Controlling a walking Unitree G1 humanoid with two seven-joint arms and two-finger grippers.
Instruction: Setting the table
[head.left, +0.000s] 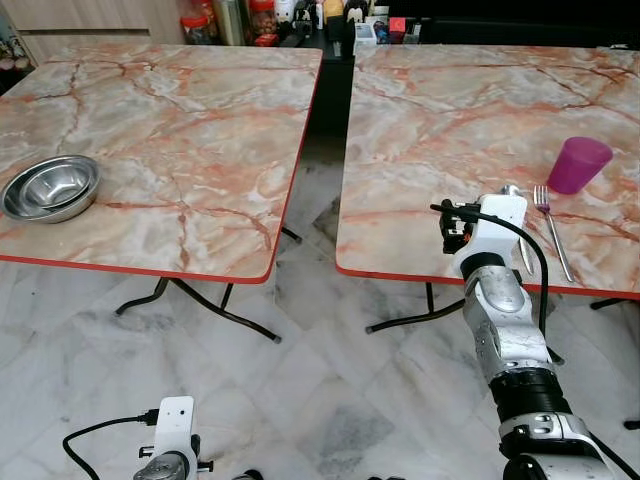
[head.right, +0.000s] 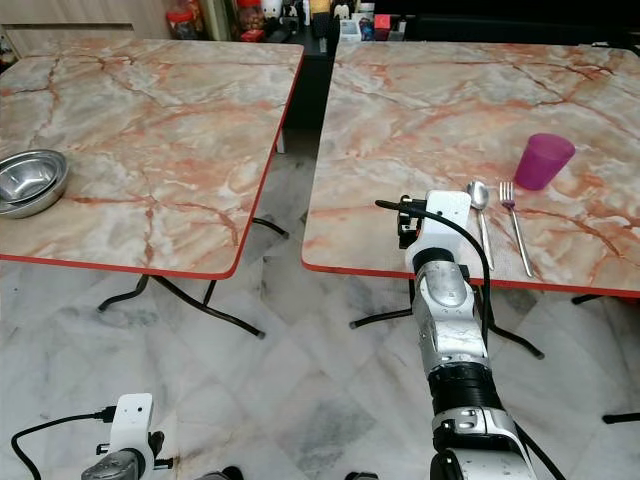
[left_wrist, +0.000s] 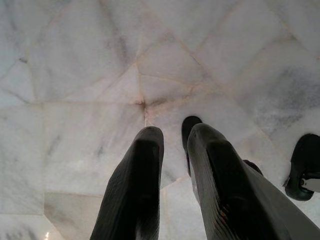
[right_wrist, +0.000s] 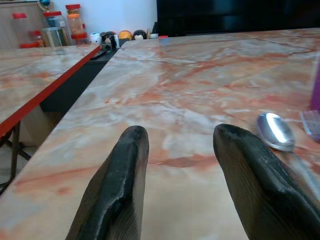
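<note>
Right gripper (right_wrist: 180, 170), black fingers spread wide and empty, hovers over marble-patterned table (head.left: 450, 130) beside steel spoon (head.right: 480, 200) and fork (head.right: 516, 230), handles toward near edge; left gripper (left_wrist: 172, 195) narrow.

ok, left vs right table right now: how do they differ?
The left table holds two nested steel bowls near its front left corner; the right table holds a purple cup, a fork and a spoon near its front edge. The right hand, fingers apart, hangs just over the right table's front edge; no hand is over the left table. Both have pink marble-look tops with red edging.
</note>
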